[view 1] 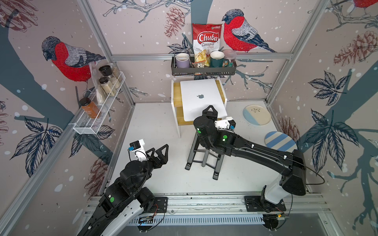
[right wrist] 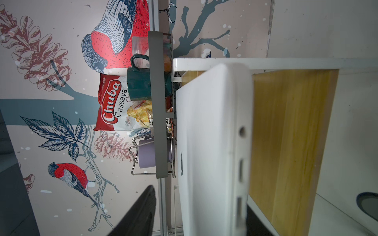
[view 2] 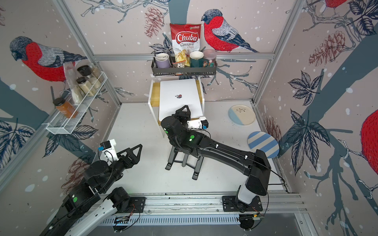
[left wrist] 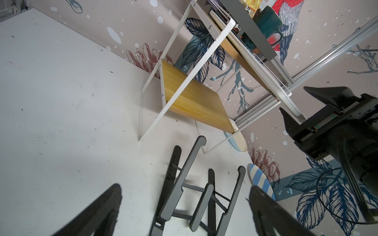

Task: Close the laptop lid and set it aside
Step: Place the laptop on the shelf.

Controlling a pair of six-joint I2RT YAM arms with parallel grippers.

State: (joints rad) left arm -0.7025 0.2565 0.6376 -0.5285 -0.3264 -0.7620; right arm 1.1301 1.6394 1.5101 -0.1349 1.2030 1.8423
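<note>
The closed laptop (view 2: 180,96) lies on the wooden shelf (view 2: 155,92), right tool (view 2: 185,110) at its near edge.

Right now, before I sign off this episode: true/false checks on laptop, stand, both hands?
1. The thin silver-white laptop lies closed on the white-framed bamboo shelf. True.
2. The left hand grips the black folding metal stand. False: it is open, empty and apart from the stand.
3. The right hand sits at the laptop's near edge. True.
4. The laptop rests on the stand. False: the stand is bare on the white table.
5. A dark green mug stands in the dark wall basket. True.
</note>
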